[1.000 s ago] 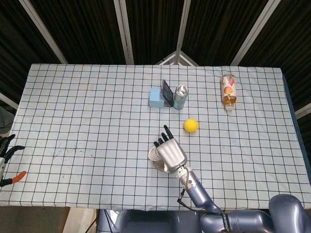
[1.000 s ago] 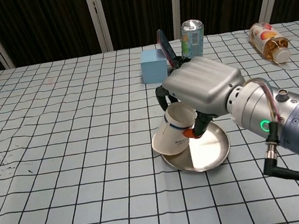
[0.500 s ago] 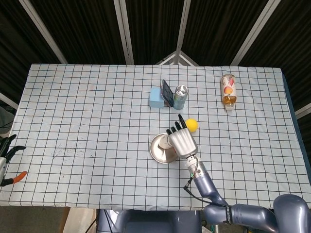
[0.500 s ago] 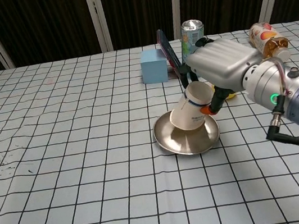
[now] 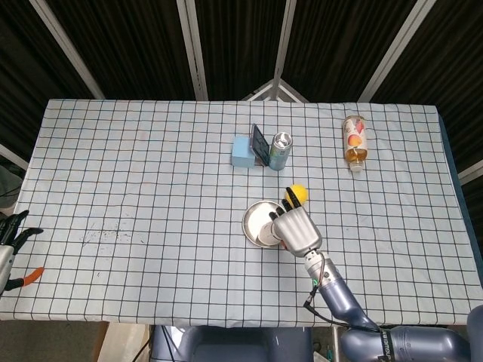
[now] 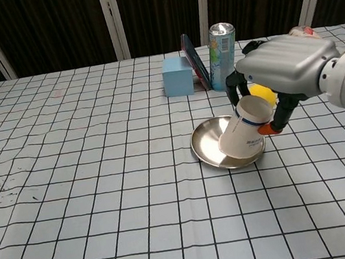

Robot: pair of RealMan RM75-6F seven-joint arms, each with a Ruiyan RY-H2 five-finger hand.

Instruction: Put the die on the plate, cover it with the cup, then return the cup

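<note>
My right robot hand (image 6: pixel 285 72) grips the tilted cup (image 6: pixel 245 135) over the plate (image 6: pixel 204 145); lift it away to the right, die not visible.

A white cup (image 6: pixel 245 133) with a dark band lay over a silver plate (image 6: pixel 205 142) on a white, black-gridded tablecloth (image 6: pixel 70 185), near a yellow ball (image 5: pixel 297 192), light-blue box (image 6: pixel 177 75) and green-printed can (image 6: pixel 222 52).

The round metal plate (image 6: pixel 209 144) sits at centre frame with the tilted white paper cup (image 6: pixel 246 128) over its right rim, the yellow ball (image 6: pixel 261 94) just behind, and the blue box (image 6: pixel 177 76), dark phone (image 6: pixel 194 60) and drink can (image 6: pixel 221 46) further back.
</note>
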